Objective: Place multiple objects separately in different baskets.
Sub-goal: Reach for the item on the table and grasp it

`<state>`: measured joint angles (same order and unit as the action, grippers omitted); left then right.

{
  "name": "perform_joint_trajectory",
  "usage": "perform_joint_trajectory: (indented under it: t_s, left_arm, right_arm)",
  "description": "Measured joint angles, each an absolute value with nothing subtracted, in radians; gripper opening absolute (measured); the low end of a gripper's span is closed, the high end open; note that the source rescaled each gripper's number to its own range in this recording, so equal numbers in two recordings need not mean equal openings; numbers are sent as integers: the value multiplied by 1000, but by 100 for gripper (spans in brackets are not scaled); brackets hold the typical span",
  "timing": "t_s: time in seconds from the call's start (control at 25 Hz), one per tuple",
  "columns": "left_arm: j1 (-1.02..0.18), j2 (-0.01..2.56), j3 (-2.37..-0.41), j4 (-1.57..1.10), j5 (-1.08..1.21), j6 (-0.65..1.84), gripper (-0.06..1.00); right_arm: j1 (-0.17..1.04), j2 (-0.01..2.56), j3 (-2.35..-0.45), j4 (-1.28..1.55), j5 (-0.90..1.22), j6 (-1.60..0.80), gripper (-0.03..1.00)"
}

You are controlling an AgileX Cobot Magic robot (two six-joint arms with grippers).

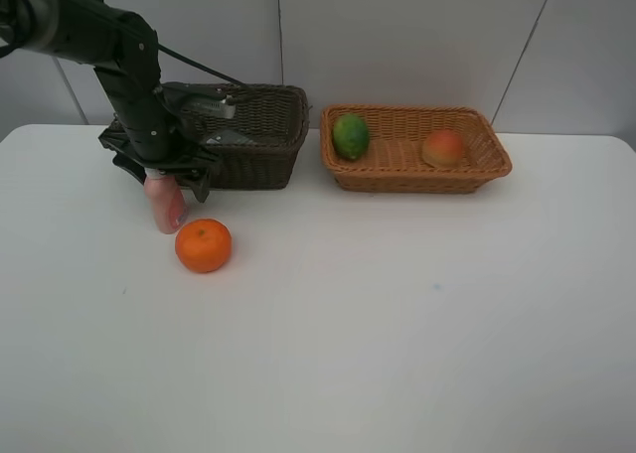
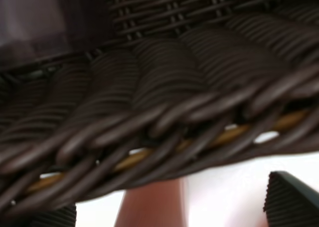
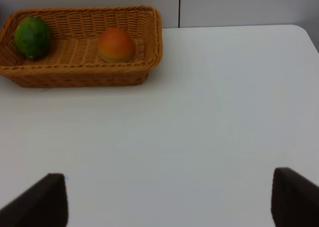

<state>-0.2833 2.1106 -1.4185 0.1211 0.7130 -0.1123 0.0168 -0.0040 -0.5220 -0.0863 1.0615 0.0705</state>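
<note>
My left tool (image 1: 165,178) is spread around the pink bottle (image 1: 166,207), which stands on the worktop (image 1: 397,314) just in front of the dark basket (image 1: 260,135), near the orange (image 1: 204,245). My right tool (image 3: 169,202) is spread too.

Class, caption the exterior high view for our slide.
Open left gripper straddles the pink bottle beside the dark basket; orange lies nearby.

A white table (image 1: 417,354) is seen backed by a pale grey panelled wall (image 1: 407,36) (divided by thin dark seams), evenly lit.
</note>
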Motion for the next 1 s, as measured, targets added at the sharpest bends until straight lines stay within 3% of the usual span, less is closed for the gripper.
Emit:
perform_joint_trajectory:
  t_s: [0.88,1.0]
  left_arm:
    - [-283,2111,-1419,108,722,-100,98]
    - [-283,2111,-1419,108,732,-94,89]
  right_arm:
    - [17,-4,-522,-86,1062,71,88]
    - [17,-4,-522,-86,1062,71,88]
